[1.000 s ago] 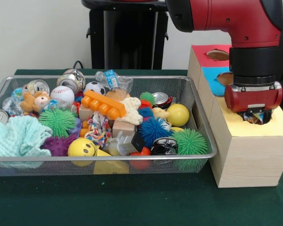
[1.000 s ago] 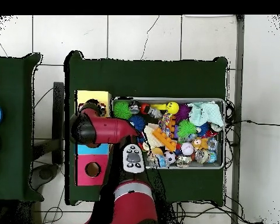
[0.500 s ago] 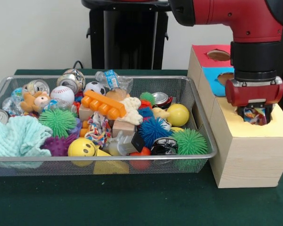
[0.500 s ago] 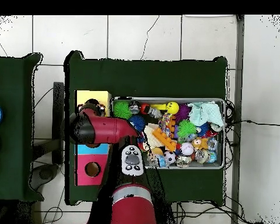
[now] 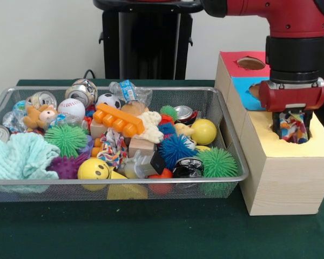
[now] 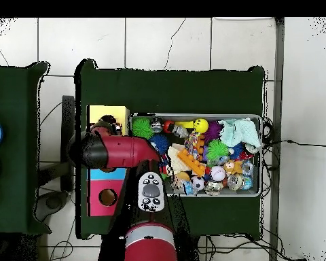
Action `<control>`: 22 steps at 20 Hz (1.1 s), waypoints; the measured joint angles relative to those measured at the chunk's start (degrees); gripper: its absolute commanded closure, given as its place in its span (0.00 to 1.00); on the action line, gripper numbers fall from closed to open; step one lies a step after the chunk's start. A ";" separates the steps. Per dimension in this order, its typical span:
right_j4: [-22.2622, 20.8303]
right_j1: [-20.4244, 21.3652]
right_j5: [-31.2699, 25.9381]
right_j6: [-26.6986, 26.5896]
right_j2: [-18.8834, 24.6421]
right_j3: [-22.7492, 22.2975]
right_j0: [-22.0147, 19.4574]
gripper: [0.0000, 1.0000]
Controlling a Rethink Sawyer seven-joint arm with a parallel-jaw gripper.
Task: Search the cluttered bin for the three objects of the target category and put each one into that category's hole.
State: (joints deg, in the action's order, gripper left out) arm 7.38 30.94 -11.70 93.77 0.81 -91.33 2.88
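- Dark green cloth tabletop (image 5: 151, 232) carries everything.
- Silver wire-mesh bin (image 5: 227, 140) is heaped with toys.
- Pale wooden box with yellow, blue and red tops (image 5: 281, 183): both views show all three.
- Claw (image 5: 291, 128) grips a multicoloured cloth above the yellow hole, seen only from the front.

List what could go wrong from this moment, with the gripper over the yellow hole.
1. The gripper holds a multicoloured cloth at the yellow hole, with the cloth's lower end at the opening. If it is released off-centre, a fold could catch on the rim and stay draped on the wooden box.
2. The cloth may snag on the gripper and lift back out with the arm.
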 measured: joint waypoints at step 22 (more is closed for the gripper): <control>0.14 1.58 -2.33 0.00 -0.39 -0.40 0.18 0.00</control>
State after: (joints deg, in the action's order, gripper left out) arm 7.53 32.52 -14.04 93.77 0.42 -91.72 3.06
